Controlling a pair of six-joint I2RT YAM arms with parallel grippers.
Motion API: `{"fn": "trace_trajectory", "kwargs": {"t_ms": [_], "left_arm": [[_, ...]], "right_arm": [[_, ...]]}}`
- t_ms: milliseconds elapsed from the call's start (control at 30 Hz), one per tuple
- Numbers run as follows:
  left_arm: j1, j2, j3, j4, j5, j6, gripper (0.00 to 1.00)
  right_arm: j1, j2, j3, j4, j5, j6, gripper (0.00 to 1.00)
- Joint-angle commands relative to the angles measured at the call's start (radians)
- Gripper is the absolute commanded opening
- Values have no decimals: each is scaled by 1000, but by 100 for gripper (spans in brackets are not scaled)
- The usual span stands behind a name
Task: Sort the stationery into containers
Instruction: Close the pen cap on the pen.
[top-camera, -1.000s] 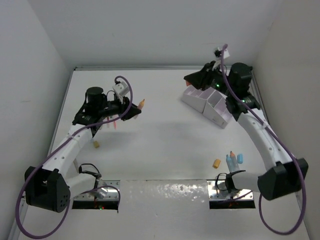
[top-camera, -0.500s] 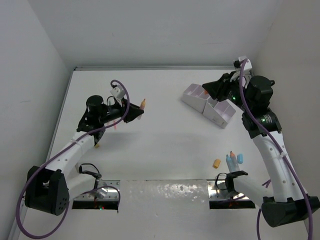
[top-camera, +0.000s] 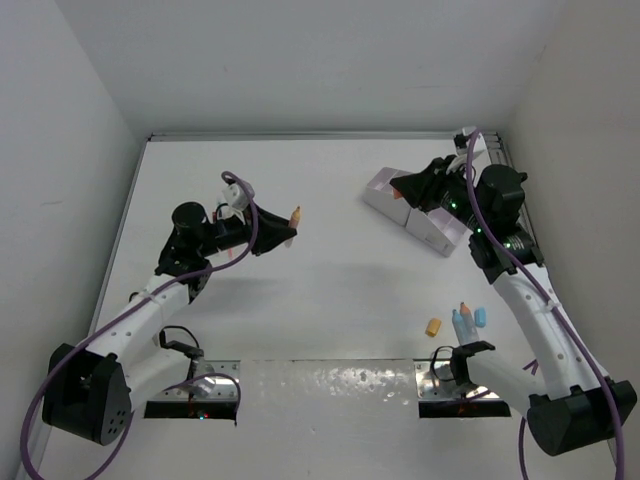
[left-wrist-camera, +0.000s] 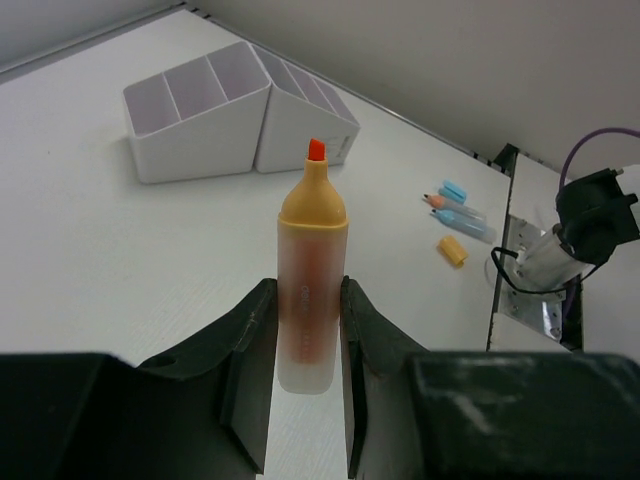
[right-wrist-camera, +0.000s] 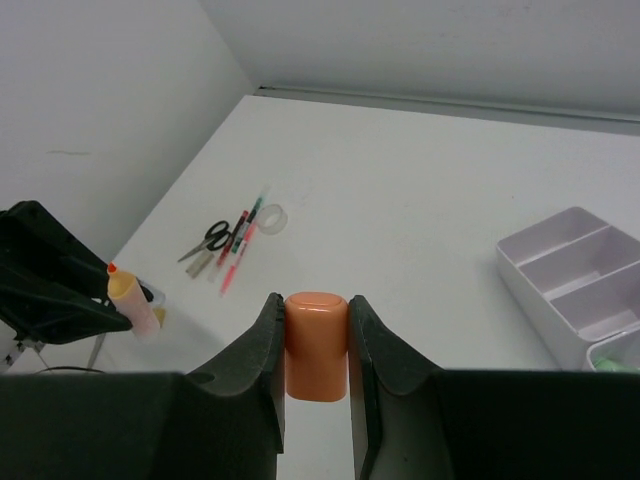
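Note:
My left gripper (left-wrist-camera: 307, 292) is shut on an uncapped orange highlighter (left-wrist-camera: 312, 270), tip pointing away, held above the table left of centre (top-camera: 295, 214). In the right gripper (right-wrist-camera: 316, 308) sits the highlighter's orange cap (right-wrist-camera: 316, 348), jaws shut on it. That gripper hovers over the near left end of the white organiser (top-camera: 388, 188). The organiser (left-wrist-camera: 200, 140) stands at the far right, its lilac compartments (right-wrist-camera: 570, 270) facing up. Both grippers face each other; the left one with the highlighter (right-wrist-camera: 130, 300) shows in the right wrist view.
Black-handled scissors (right-wrist-camera: 205, 240), thin red pens (right-wrist-camera: 238, 245) and a tape ring (right-wrist-camera: 272, 215) lie at the far left. Blue-capped items with a pencil (top-camera: 468, 318) and a small orange eraser (top-camera: 433, 326) lie at the near right. Something green (right-wrist-camera: 622, 352) sits in one compartment.
The left arm has carried the highlighter rightward toward the centre. The right arm swung right, then came back left over the organiser, still gripping the cap.

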Motion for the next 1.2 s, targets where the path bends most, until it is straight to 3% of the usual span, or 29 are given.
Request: {"fn": "trace_trajectory", "kwargs": {"t_ms": [0, 100, 200, 233, 333, 467, 567, 700, 800, 1000, 1167], "left_arm": [[-16, -18, -10, 73, 45, -2, 0], [-20, -23, 0, 41, 60, 48, 0], [-51, -55, 5, -42, 56, 255, 0], [-61, -91, 5, -74, 31, 402, 0], [-98, -150, -16, -129, -102, 608, 0], [-104, -158, -17, -165, -101, 675, 0], [-103, -149, -27, -102, 2, 545, 0], [-94, -86, -35, 54, 22, 107, 0], [-101, -14, -37, 200, 76, -50, 0], [-143, 42, -14, 407, -7, -234, 0], [-154, 65, 11, 482, -38, -327, 0]], "right_arm": [[15, -34, -9, 37, 11, 13, 0], [24, -57, -38, -24, 86, 12, 0], [39, -59, -66, -114, 164, 20, 0], [42, -62, -79, -128, 172, 23, 0], [61, -73, -104, -135, 180, 43, 0], [84, -91, -130, -83, 180, 69, 0], [119, -77, -129, 15, 172, 70, 0], [157, 8, -43, 147, 123, 59, 0], [179, 102, 45, 300, 53, 76, 0], [239, 270, 135, 658, -144, 185, 0], [269, 344, 163, 782, -233, 207, 0]]}}
